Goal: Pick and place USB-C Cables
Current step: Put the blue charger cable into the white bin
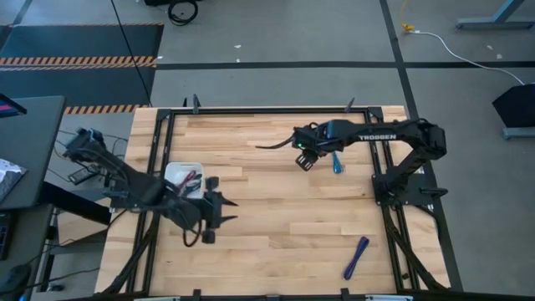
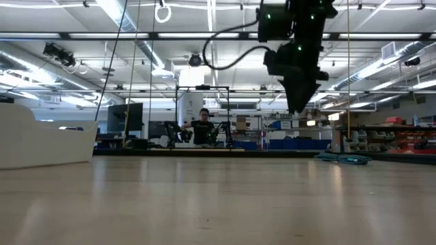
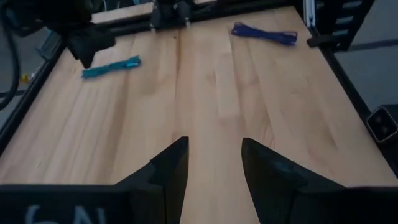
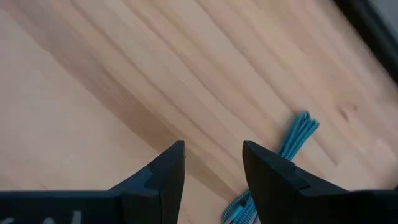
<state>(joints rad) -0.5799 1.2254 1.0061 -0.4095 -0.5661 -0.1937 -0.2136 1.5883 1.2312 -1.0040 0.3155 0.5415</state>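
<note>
My right gripper hangs above the desk with its fingers spread and nothing between them. The teal cable lies flat on the wood just beside it, on the side toward the right arm's base. In the right wrist view the same cable shows just past one fingertip, off to the side rather than between the two. Its long axis runs roughly away from the gripper and slantwise, not square across the gap. So the move I have to make, as I judge it, is a short sideways shift toward the base with a twist of the wrist until the fingers straddle the bundle across its width, and then a drop.

My left gripper waits raised on the far side of the desk, fingers parted and empty, next to the white tray, which already holds a few cables I cannot sort by colour. From it, the teal cable is well apart, so the right arm is plainly the nearer one. The purple cable lies alone near the desk's front edge, also on the right arm's side, pointing slantwise.
</note>
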